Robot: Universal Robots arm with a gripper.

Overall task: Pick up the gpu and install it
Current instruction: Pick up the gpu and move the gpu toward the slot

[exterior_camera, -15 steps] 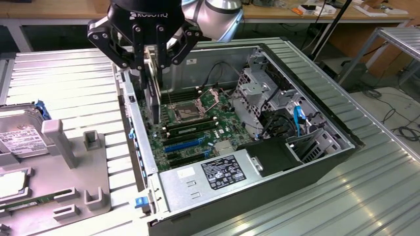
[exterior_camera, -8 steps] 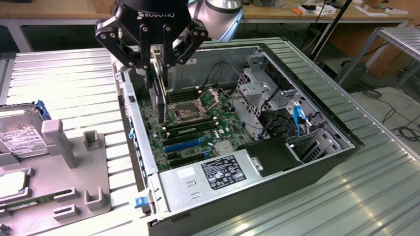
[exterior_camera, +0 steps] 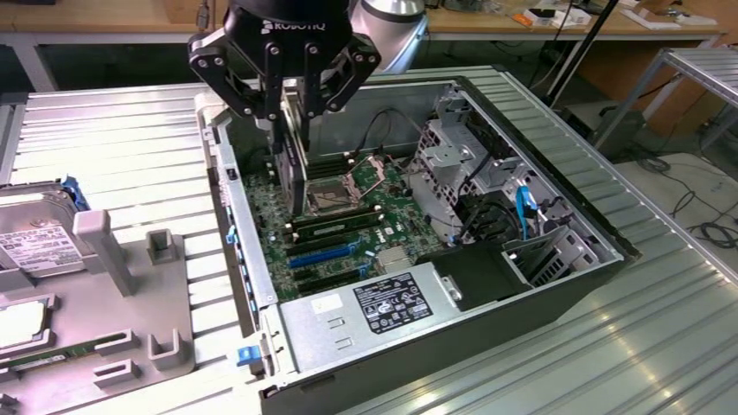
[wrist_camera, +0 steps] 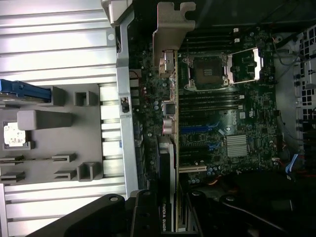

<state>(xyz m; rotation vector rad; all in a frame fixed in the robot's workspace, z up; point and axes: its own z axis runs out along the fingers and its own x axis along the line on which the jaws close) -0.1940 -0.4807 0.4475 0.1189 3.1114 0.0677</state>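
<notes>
The gpu [exterior_camera: 292, 160] hangs edge-down in my gripper [exterior_camera: 289, 111], which is opening on the card's upper edge. It hovers over the left part of the motherboard [exterior_camera: 346, 225] inside the open computer case [exterior_camera: 576, 216], close to the case's left wall. In the wrist view the gpu [wrist_camera: 168, 148] shows edge-on, with its silver end bracket [wrist_camera: 170, 29] at the far end. My gripper [wrist_camera: 170, 219] is at the near end, and the card lies above the blue expansion slots [wrist_camera: 200, 131].
A silver power supply [exterior_camera: 381, 303] fills the case's near corner, and a drive cage [exterior_camera: 461, 164] with cables stands on the exterior view's right. Outside the case, a grey fixture [exterior_camera: 116, 294] carries a hard drive [exterior_camera: 34, 238] and a memory stick [exterior_camera: 58, 354].
</notes>
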